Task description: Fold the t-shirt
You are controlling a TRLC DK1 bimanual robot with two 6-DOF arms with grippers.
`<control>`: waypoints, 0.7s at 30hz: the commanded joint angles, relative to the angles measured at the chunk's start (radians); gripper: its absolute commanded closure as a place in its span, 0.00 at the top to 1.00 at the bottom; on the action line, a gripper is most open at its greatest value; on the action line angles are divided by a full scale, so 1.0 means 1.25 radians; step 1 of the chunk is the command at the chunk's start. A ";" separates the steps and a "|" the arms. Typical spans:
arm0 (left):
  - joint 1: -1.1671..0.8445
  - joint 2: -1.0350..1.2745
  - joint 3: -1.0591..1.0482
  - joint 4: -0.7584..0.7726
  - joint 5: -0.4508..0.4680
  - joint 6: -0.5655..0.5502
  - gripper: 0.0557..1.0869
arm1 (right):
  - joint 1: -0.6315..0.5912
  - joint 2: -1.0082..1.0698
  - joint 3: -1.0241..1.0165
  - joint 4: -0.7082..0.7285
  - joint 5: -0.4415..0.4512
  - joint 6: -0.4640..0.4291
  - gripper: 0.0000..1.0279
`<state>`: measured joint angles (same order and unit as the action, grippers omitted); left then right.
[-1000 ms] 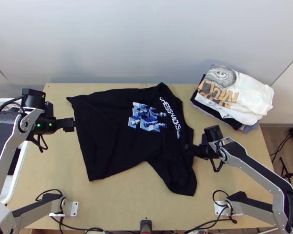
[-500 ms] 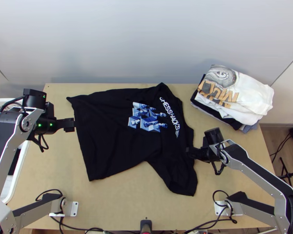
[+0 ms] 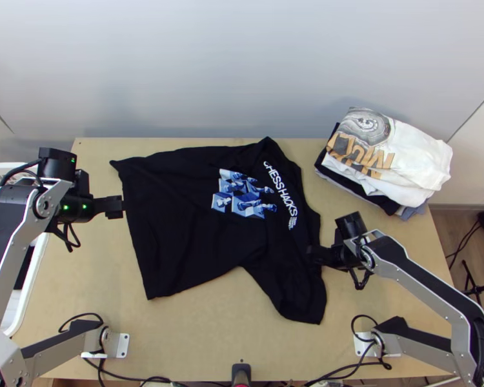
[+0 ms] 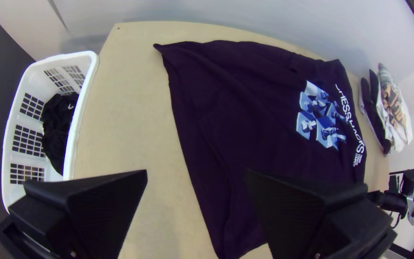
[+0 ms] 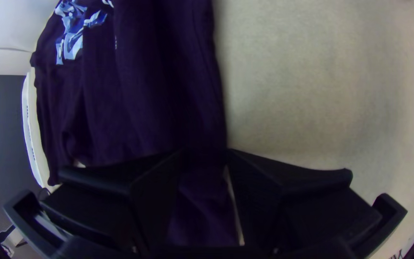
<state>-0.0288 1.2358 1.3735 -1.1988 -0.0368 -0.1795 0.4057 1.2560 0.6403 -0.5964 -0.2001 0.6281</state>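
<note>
The shirt (image 3: 190,226) lies spread on the table (image 3: 197,335), between my two claws, with its print (image 3: 242,193) up and some soft wrinkles in it. My left claw (image 4: 196,173) is wide, with nothing in it, just beside the hem (image 3: 137,248). My right claw (image 5: 206,151) is less wide, but its fingers are apart; it is at the shirt's other end, and cloth shows in the gap. From this claw the sleeve (image 3: 303,300) goes toward the near edge. I judge that the folding is at its beginning, and the right claw should take the cloth first. If I close it too high, it can catch only a thin pinch, and this will slip out when I lift. If I close too deep, I may take two layers together, or scrape the table. If only one claw pulls, the whole shirt can turn, because nothing holds the hem. The wrinkles could then become a crooked fold. The pile (image 3: 397,161), beyond my right claw, is near enough that a wide swing may knock it.
</note>
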 commanded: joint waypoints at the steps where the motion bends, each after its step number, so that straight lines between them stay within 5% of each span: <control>1: 0.002 -0.006 0.003 -0.002 0.001 0.002 0.96 | 0.003 0.016 0.002 0.002 0.036 -0.007 0.42; 12: 0.010 -0.003 0.002 -0.002 0.001 0.002 0.96 | 0.002 0.019 -0.019 0.044 0.052 -0.017 0.41; 16: 0.010 -0.003 -0.003 -0.003 0.001 0.001 0.96 | 0.002 0.008 -0.045 0.099 0.052 -0.017 0.12; 21: 0.016 -0.008 -0.029 -0.003 -0.001 0.020 0.96 | 0.002 -0.029 -0.089 0.179 0.052 -0.017 0.03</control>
<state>-0.0174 1.2312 1.3689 -1.2022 -0.0345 -0.1757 0.4084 1.2579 0.5831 -0.4732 -0.1379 0.6083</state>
